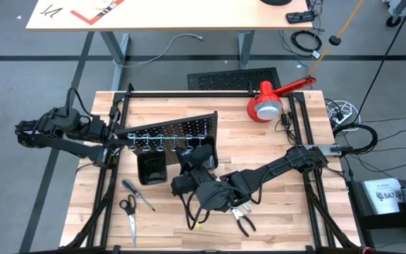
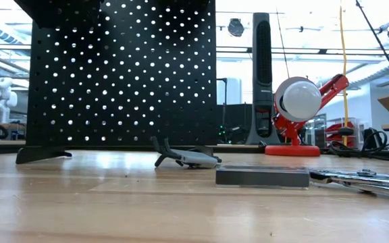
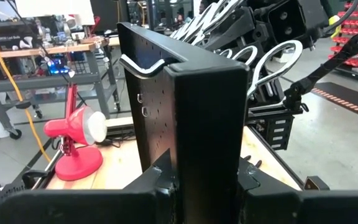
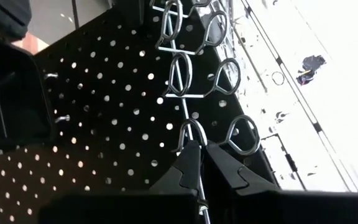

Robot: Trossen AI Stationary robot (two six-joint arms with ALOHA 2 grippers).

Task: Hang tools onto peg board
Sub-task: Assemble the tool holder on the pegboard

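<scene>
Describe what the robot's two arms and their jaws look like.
Both the left arm and the right arm are dark, jointed, slim-linked builds with black cables running along them. The left gripper has broad, blocky black jaws; the right gripper shows black wedge-shaped jaws tapering to narrow tips.

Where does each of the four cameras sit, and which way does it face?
High: overhead, facing down on table, both arms, peg board.
Low: table height, facing the board's front and lamp; no arm shows.
Left wrist: left gripper clamps the board's edge.
Right wrist: right gripper, shut on a thin rod, faces the rings.
All four share the board.
</scene>
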